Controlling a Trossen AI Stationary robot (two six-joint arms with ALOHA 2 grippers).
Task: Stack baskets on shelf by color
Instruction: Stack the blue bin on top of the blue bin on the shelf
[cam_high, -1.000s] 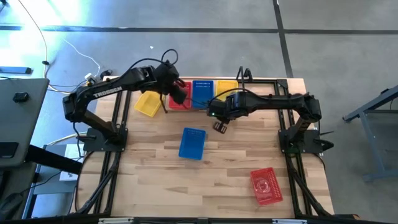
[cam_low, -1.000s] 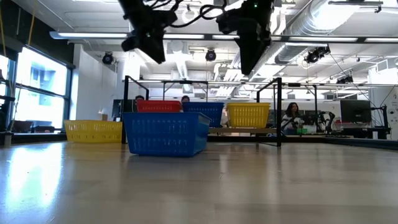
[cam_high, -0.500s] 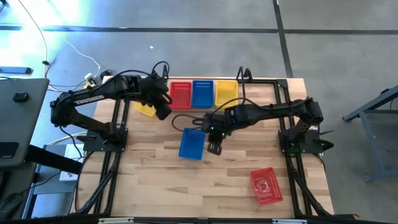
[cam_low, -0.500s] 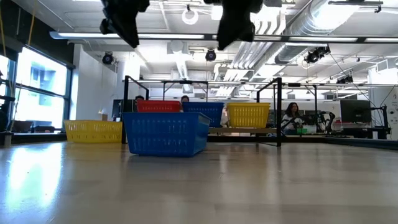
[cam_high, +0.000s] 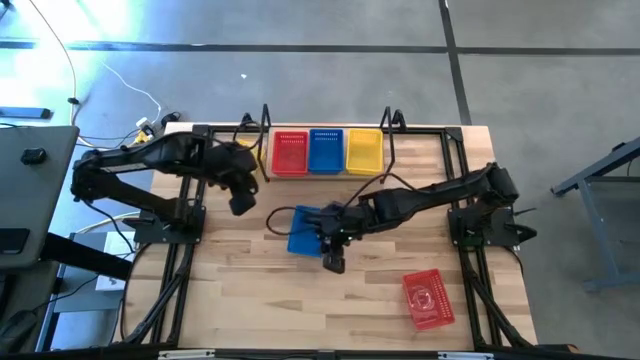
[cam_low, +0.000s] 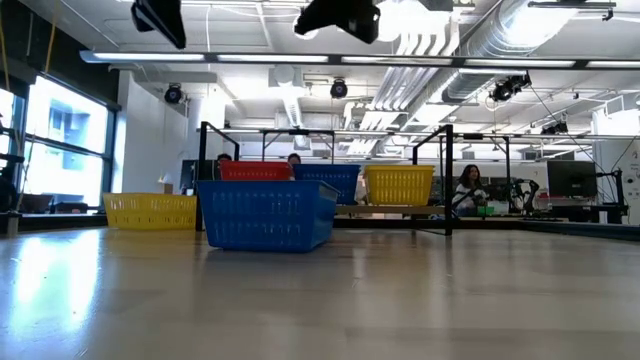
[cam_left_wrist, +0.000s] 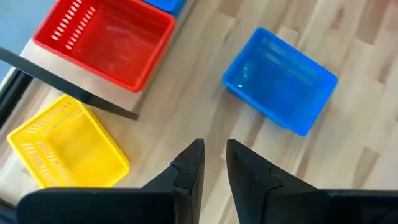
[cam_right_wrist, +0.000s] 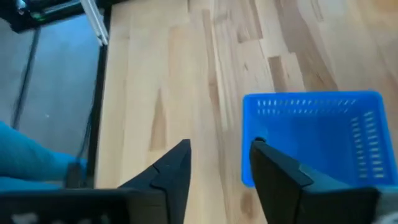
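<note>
"trossen" on left arm, turned out of view; red basket (cam_high: 427, 299) markings unreadable

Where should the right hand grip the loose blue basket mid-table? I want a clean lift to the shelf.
Take a short rim wall of the blue basket from straight above, one finger inside, one outside. It sits upright and open-topped, its thin walls free all round. The open right hand hovers by its near end, so that wall suits best.
</note>
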